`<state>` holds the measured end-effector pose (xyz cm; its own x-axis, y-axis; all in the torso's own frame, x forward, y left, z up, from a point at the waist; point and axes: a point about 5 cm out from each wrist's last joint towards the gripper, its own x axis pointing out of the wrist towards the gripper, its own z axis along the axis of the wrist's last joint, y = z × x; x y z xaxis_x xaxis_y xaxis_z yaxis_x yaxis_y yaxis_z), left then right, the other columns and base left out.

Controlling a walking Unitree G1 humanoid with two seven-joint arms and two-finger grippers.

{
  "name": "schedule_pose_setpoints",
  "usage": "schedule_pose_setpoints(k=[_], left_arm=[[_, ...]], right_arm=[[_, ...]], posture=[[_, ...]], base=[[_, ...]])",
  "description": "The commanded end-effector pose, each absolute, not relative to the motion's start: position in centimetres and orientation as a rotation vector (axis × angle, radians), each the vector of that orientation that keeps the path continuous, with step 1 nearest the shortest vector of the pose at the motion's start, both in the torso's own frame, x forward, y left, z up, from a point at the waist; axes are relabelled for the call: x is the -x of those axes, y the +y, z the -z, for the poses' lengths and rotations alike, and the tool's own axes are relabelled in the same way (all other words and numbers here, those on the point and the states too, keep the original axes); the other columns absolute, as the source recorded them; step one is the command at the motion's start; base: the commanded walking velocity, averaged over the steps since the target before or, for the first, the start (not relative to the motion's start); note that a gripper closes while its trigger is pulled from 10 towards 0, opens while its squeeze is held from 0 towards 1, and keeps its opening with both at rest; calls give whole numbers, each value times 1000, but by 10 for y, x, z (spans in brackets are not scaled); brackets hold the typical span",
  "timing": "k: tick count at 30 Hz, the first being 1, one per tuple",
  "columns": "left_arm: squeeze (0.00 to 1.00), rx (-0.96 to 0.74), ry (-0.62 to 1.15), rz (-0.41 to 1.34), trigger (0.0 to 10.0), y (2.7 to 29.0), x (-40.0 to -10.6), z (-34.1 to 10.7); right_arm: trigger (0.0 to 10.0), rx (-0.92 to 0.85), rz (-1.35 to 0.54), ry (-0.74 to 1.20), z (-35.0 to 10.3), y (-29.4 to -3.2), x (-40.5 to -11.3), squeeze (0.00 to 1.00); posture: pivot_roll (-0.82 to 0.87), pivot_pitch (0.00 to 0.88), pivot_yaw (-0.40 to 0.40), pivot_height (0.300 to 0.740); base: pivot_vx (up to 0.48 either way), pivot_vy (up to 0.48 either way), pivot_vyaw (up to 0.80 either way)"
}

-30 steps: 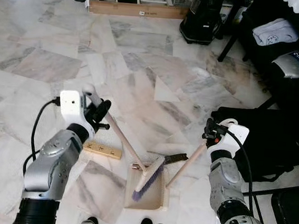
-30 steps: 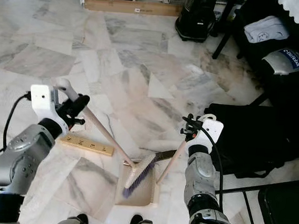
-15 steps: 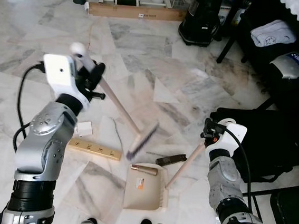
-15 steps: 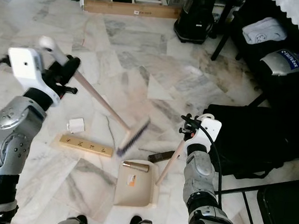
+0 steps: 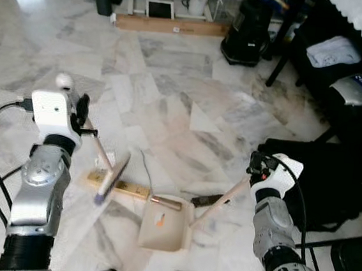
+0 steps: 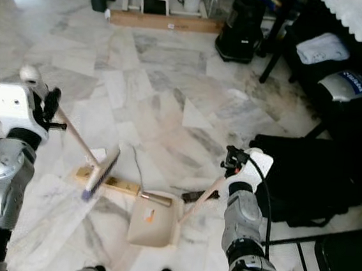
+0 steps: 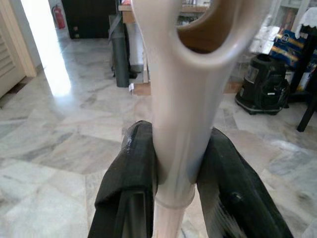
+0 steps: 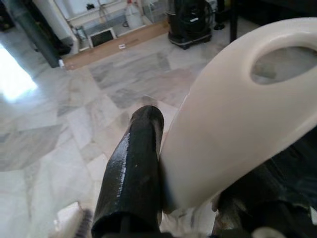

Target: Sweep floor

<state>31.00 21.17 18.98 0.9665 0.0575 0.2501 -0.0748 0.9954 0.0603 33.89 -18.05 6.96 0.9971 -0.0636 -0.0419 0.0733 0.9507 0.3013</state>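
My left gripper is shut on the cream handle of a broom; its black fingers clamp the handle from both sides. The blurred broom head hangs low over a flat wooden block, to the left of the dustpan. My right gripper is shut on the long handle of a beige dustpan, which rests on the marble floor before my feet. A brown tube lies at the pan's far edge. A small black object lies just right of it.
A black bag sits on the floor at the right, below dark furniture holding bags. A black vacuum and a long wooden plank stand at the far side. A thin wire lies near the block.
My left arm has swung the broom up out of the dustpan and over to the left, above the wooden block. The brown tube still lies in the pan. The right arm barely moved.
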Motion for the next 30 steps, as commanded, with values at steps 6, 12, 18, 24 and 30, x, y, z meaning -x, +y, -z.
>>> schedule_pose_setpoints(k=[6,12,18,24,30], left_arm=[[0,-96,-292,-49,10000,208,-308,-185],[0,-70,-265,-24,10000,202,-309,-174],[0,-53,-268,-2,10000,195,-311,-172],[0,-92,-274,-74,10000,197,-308,-163],[0,-131,-278,-44,10000,187,-306,-160]], right_arm=[[10000,-333,108,-38,-79,-196,-339,0],[10000,-349,127,-84,-87,-204,-341,0],[10000,-416,122,-131,-96,-204,-345,0],[10000,-433,72,-161,-102,-192,-348,0],[10000,-450,40,-163,-101,-183,-347,0]], posture=[[153,63,-83,740],[146,45,-84,740],[147,34,-85,740],[140,49,-87,740],[142,64,-92,740]], base=[[0,0,0],[0,0,0],[0,0,0],[0,0,0],[0,0,0]])
